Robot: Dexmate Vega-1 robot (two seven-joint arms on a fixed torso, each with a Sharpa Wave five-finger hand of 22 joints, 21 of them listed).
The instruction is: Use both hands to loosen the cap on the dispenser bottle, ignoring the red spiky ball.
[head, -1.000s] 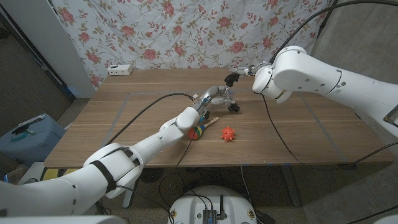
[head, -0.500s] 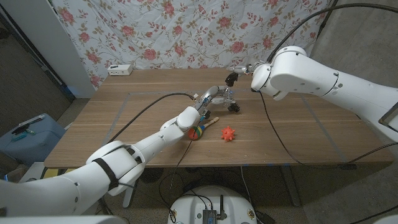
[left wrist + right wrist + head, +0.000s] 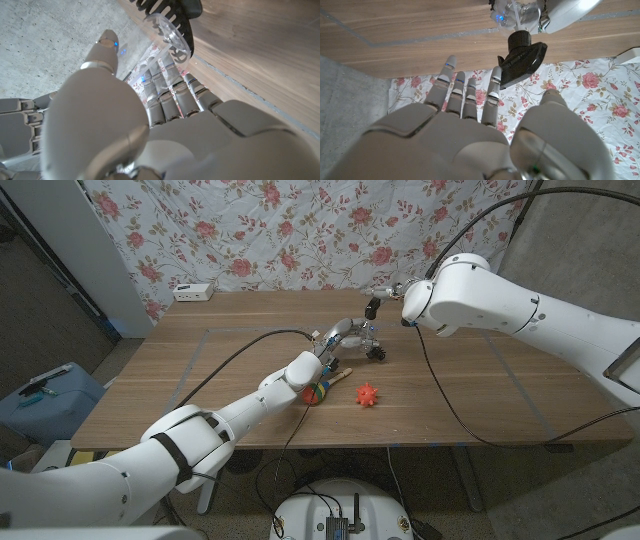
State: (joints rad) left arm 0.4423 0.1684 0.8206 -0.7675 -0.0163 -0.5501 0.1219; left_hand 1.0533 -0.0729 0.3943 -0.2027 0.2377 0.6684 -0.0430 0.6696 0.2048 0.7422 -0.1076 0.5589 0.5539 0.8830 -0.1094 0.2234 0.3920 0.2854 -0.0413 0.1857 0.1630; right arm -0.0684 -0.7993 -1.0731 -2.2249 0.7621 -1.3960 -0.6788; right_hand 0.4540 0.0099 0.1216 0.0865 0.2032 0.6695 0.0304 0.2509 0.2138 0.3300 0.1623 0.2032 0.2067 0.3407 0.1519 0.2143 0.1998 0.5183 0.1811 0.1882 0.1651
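Your left hand (image 3: 340,338) is wrapped around the clear dispenser bottle (image 3: 357,337), which sits near the middle of the wooden table (image 3: 200,370) and is held roughly upright. In the left wrist view the fingers (image 3: 172,97) curl along the bottle's clear body (image 3: 167,37), with the thumb on the other side of it. The bottle's black cap (image 3: 379,351), ribbed around its skirt, points up; in the right wrist view you can see the cap (image 3: 521,59) with its flat spout end and the clear bottle (image 3: 517,12) beyond it.

Your right hand (image 3: 385,297) hangs above the table behind the bottle, its fingers right by the black cap. Its fingers (image 3: 465,92) are straight and spread, and it holds nothing.

The red spiky ball (image 3: 367,394) lies on the table nearer the robot than the bottle, just beside a small multicoloured maraca (image 3: 319,392) that sits by your left wrist. A white power strip (image 3: 192,292) rests at the table's far left edge, in front of the flowered cloth (image 3: 300,230).
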